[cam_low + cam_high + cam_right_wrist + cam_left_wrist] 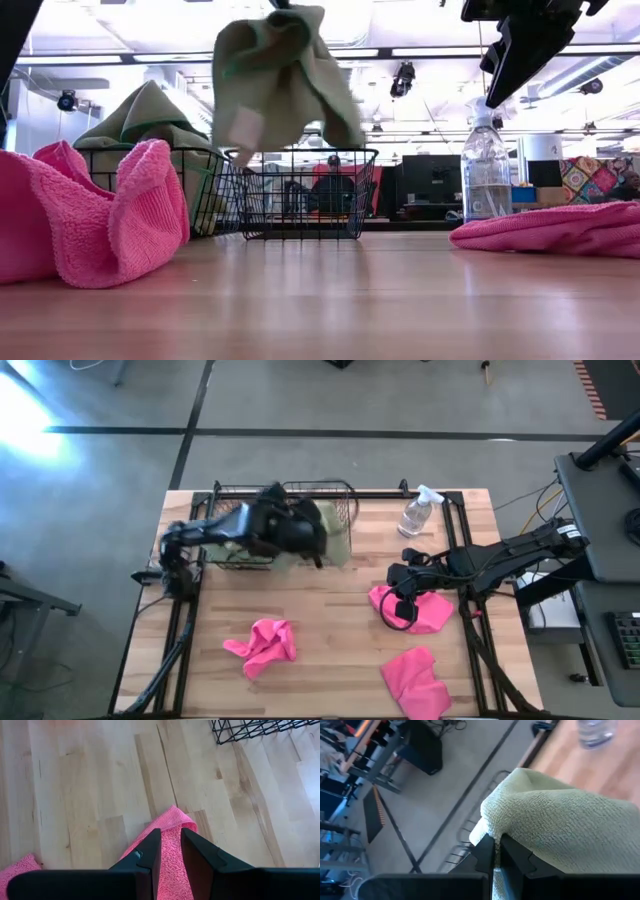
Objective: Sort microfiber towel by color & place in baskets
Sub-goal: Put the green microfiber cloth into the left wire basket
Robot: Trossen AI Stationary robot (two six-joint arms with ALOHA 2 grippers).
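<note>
**Towel handling check: green cloth aloft over baskets**

Left gripper [494,854] fingers clamped on light green microfiber towel [335,532], hanging limp above black wire-grid baskets [310,195]. Judged light, soft, non-slip; pinch a raised fold.

Right gripper [170,851] fingers slightly apart, over pink microfiber towel [425,610] on wooden bench [330,630].

No legible writing.

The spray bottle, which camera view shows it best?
The low view: the spray bottle stands upright, whole, in profile. The high view shows it small from above by the table's far edge; the left wrist view catches only part; the right wrist none.
</note>
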